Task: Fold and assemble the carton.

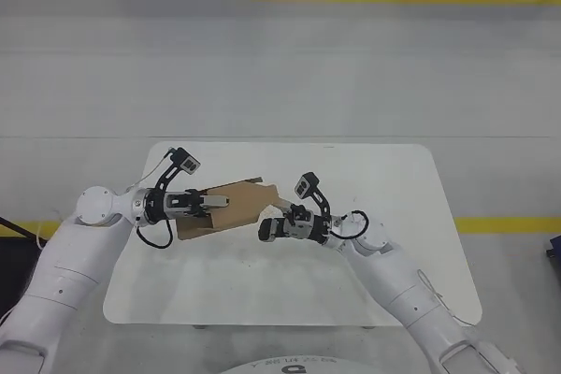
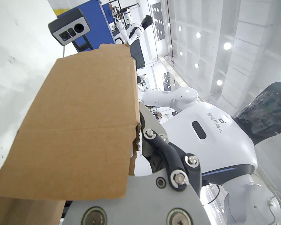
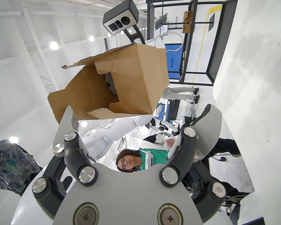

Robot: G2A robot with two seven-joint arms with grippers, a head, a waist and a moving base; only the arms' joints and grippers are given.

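The carton (image 1: pixel 236 204) is held over the table (image 1: pixel 393 187), at about 10 o'clock from its centre. It is squared into an open sleeve, and I judge the end flaps are not yet folded in, so the task is roughly halfway. Its brown faces show no print or label. The left gripper (image 1: pixel 217 200), at the carton's 9 o'clock, is clamped on 1 wall. The right gripper (image 1: pixel 266 230), at 4 o'clock, has its jaws spread wide and holds nothing.

Plain brown carton (image 1: pixel 238 202) on a white table (image 1: pixel 393 187).
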